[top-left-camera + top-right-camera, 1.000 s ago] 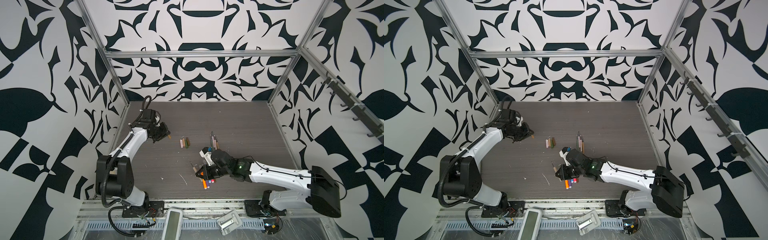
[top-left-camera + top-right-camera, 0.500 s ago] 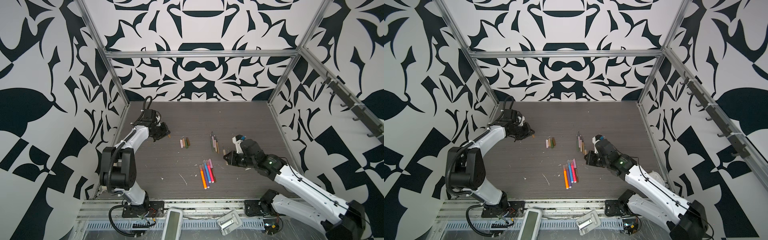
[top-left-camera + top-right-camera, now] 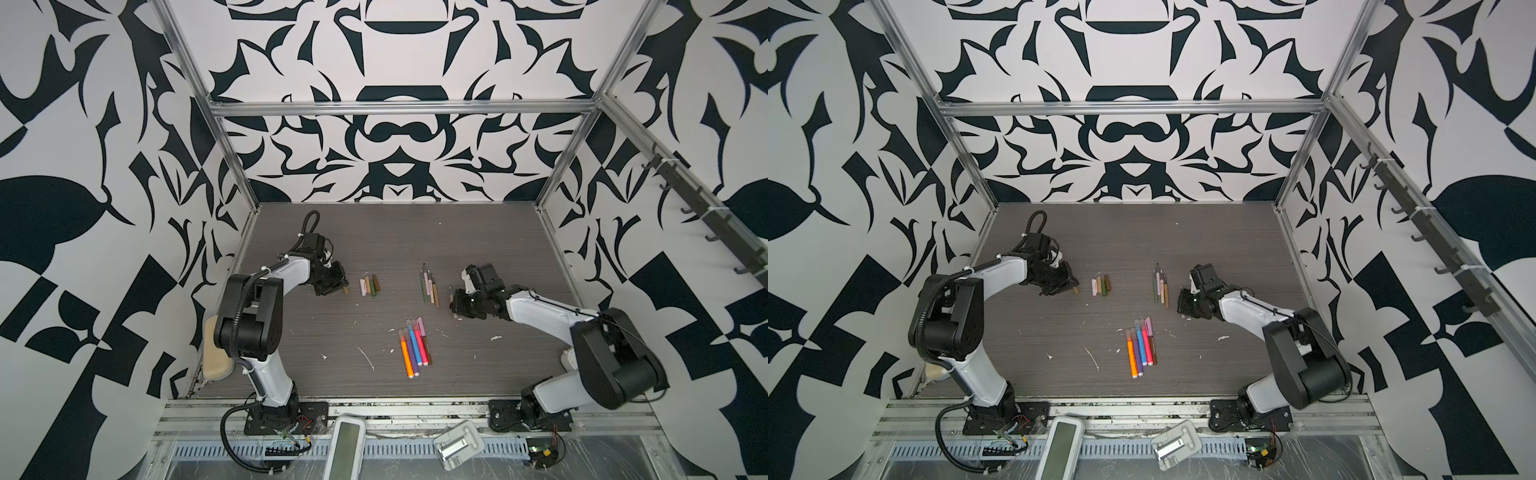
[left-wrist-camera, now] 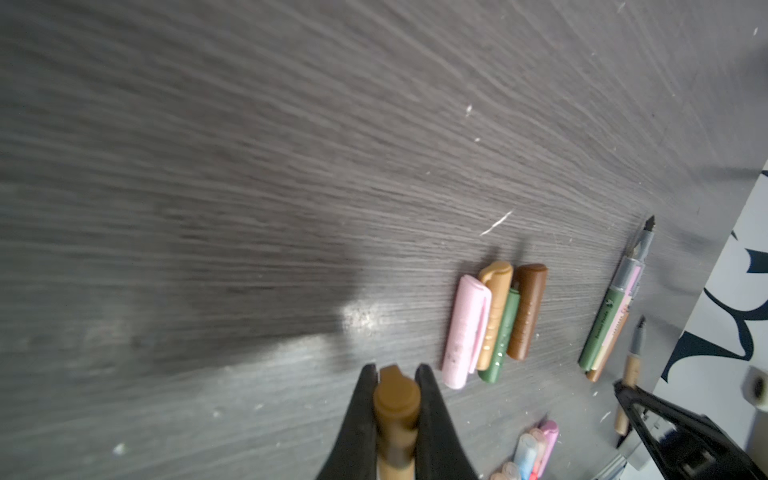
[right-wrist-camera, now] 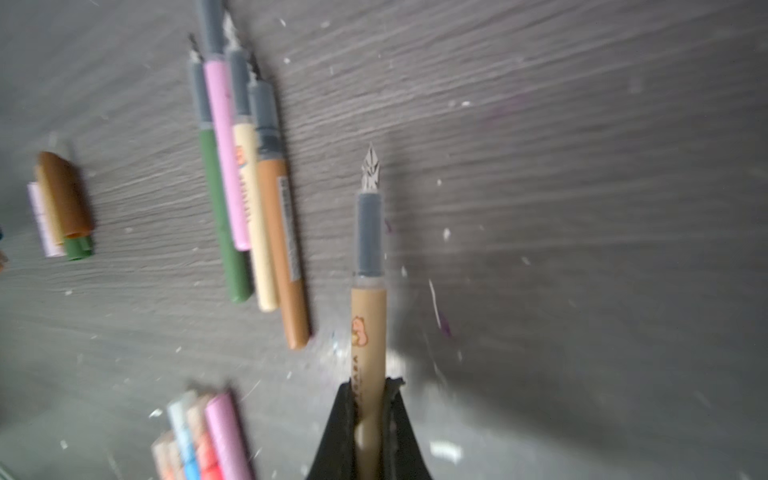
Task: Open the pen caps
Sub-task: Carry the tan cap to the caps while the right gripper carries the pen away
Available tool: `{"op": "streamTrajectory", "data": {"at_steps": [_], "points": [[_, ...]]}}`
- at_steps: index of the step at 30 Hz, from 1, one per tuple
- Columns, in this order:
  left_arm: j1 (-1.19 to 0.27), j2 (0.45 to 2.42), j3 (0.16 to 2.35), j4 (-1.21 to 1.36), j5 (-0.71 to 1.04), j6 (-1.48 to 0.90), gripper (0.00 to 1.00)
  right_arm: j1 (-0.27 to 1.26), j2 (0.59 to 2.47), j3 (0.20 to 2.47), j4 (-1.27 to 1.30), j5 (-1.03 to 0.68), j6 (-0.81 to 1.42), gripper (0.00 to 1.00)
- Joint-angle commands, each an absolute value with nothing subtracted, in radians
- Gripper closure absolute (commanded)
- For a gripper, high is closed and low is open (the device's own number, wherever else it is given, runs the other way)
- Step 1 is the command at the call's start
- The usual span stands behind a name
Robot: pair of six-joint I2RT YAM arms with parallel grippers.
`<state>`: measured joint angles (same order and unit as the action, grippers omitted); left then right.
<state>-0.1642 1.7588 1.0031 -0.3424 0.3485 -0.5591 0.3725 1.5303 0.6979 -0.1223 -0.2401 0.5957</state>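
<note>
Gripping tan cap [image 4: 395,405] in left fingers [image 4: 357,428], uncapped pen [image 5: 369,324] in right fingers [image 5: 336,440]; cap row [image 3: 369,286] 3 o'clock of tan cap, lying 12–6.

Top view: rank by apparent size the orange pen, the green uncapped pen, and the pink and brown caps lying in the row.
1. orange pen
2. green pen
3. pink cap and brown cap: look alike, unranked.

My left pincer [image 4: 397,372] and right pincer [image 5: 370,384] are black; the left holds an ochre-brown cap [image 4: 395,407], the right a tan pen [image 5: 368,328] with grey neck and pink bear print. The loose caps [image 4: 494,324] are pink, tan, green, brown; the capped pens [image 3: 413,347] orange, purple, blue, red, and brown with a pink cap. The table [image 3: 457,232] is dark grey wood grain, the walls [image 3: 399,62] white with black shapes.
</note>
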Motion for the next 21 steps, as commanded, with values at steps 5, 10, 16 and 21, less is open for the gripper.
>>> {"op": "streamTrajectory", "data": {"at_steps": [5, 10, 16, 21], "points": [[-0.167, 1.582, 0.807, -0.114, 0.332, -0.607, 1.0, 0.364, 1.62, 0.75, 0.056, -0.258, 0.588, 1.0], [-0.169, 1.49, 0.717, -0.031, 0.322, -0.618, 1.0, 0.358, 1.708, 0.788, 0.071, -0.288, 0.6, 1.0], [-0.169, 1.49, 0.71, -0.019, 0.329, -0.624, 1.0, 0.347, 1.757, 0.817, 0.06, -0.319, 0.603, 1.0], [-0.169, 1.519, 0.729, -0.028, 0.339, -0.624, 1.0, 0.338, 1.756, 0.806, 0.066, -0.32, 0.612, 1.0]]}}
